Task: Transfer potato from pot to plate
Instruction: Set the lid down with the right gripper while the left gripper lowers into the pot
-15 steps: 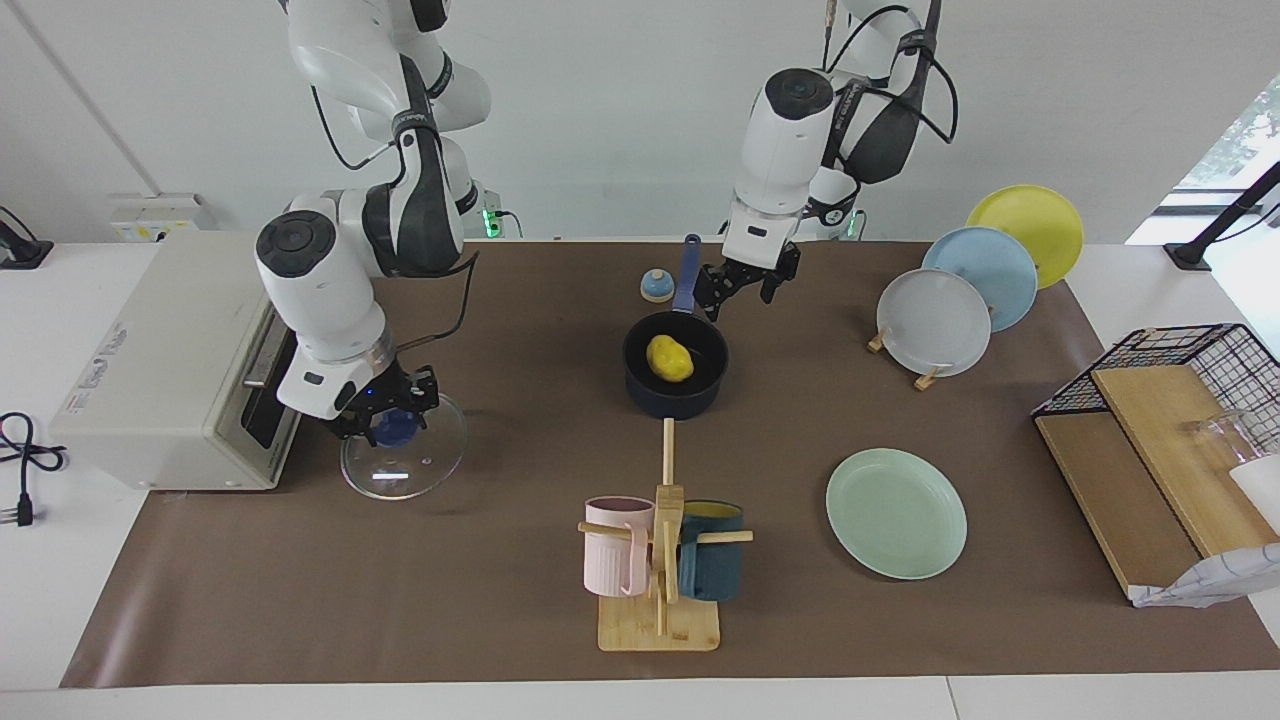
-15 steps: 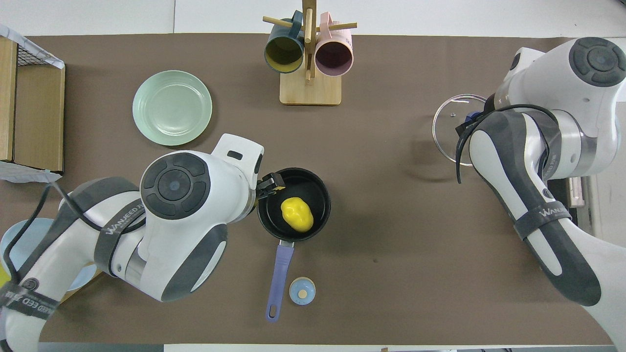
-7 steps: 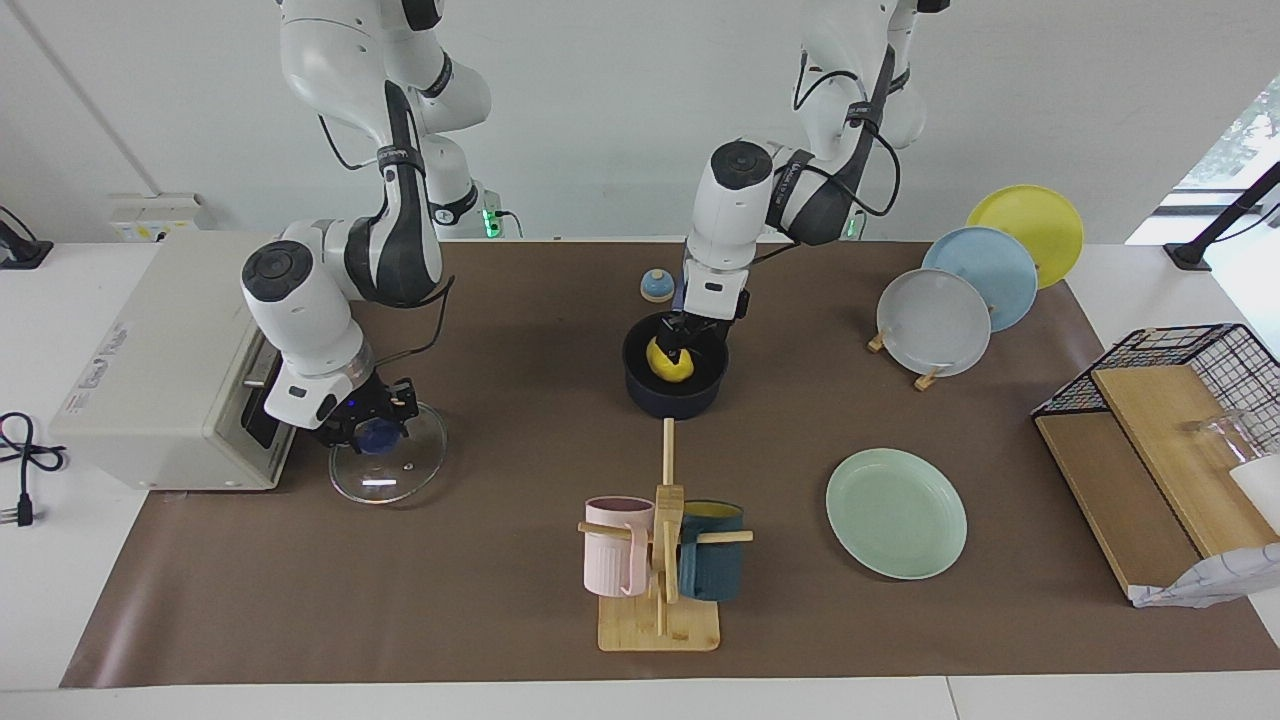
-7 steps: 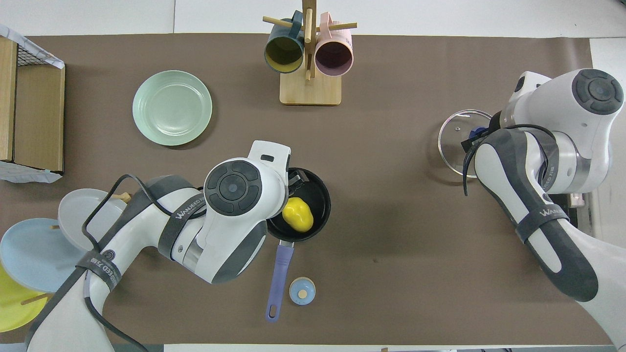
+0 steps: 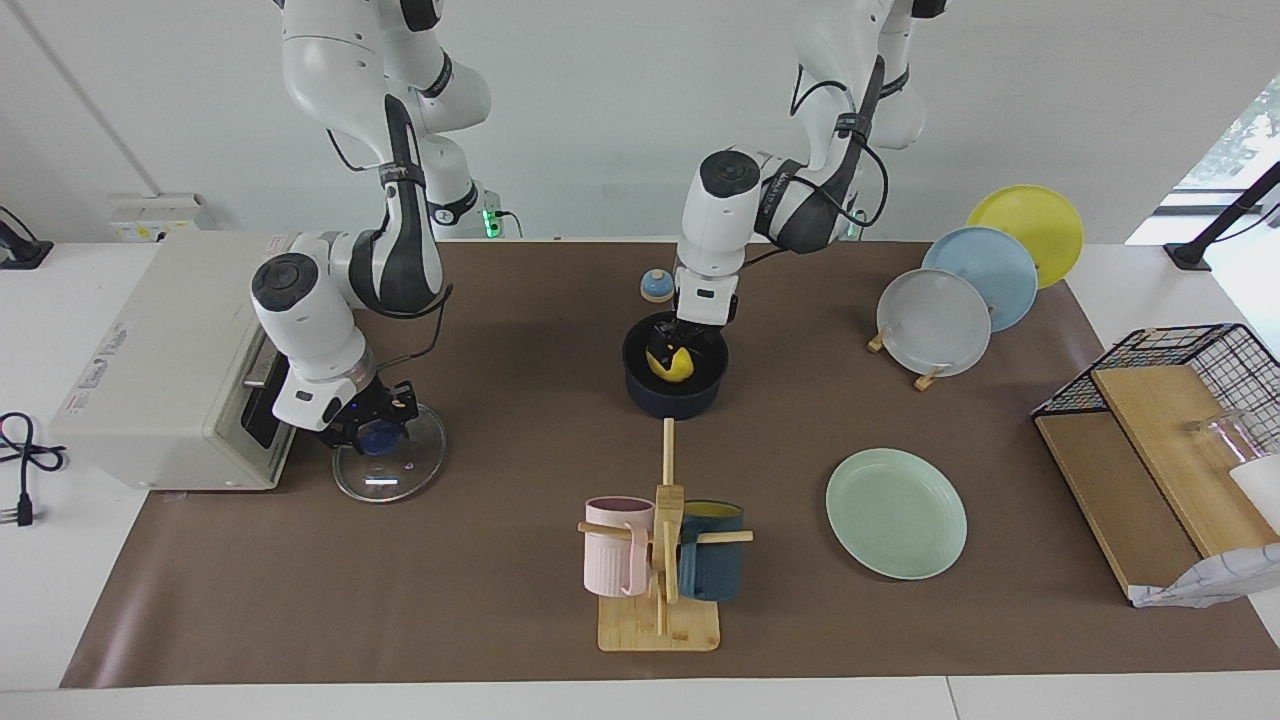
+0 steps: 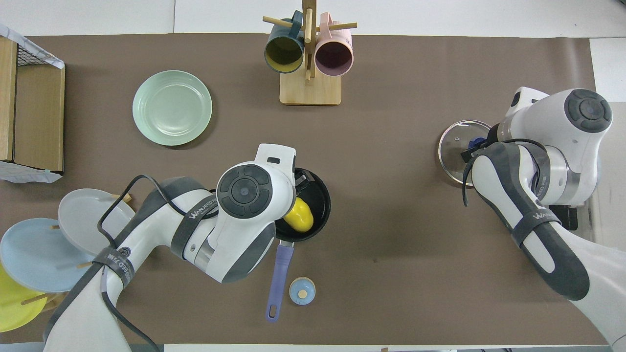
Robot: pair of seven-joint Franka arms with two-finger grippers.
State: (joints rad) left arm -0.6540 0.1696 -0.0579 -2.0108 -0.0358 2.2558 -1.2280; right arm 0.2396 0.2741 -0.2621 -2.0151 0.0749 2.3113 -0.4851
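Note:
The yellow potato (image 5: 676, 367) lies in the dark navy pot (image 5: 652, 402) at mid-table; it also shows in the overhead view (image 6: 301, 218), partly under my left hand. The pot's blue handle (image 6: 277, 278) points toward the robots. My left gripper (image 5: 672, 350) is open just above the pot, over the potato. The mint-green plate (image 5: 896, 513) lies bare, farther from the robots than the pot, toward the left arm's end. My right gripper (image 5: 368, 425) is shut on the blue knob of a glass lid (image 5: 395, 470) beside the toaster.
A cream toaster oven (image 5: 170, 360) stands at the right arm's end. A wooden mug rack (image 5: 660, 560) with a pink and a teal mug stands farther out than the pot. A small blue bell (image 5: 656, 286) sits beside the pot's handle. Grey, blue and yellow plates (image 5: 935, 320) lean on a rack; a wire basket (image 5: 1180, 365) stands at the left arm's end.
My left gripper swung from beside the pot's rim over the pot and came down toward the potato. My right gripper lowered the glass lid and shifted it toward the toaster.

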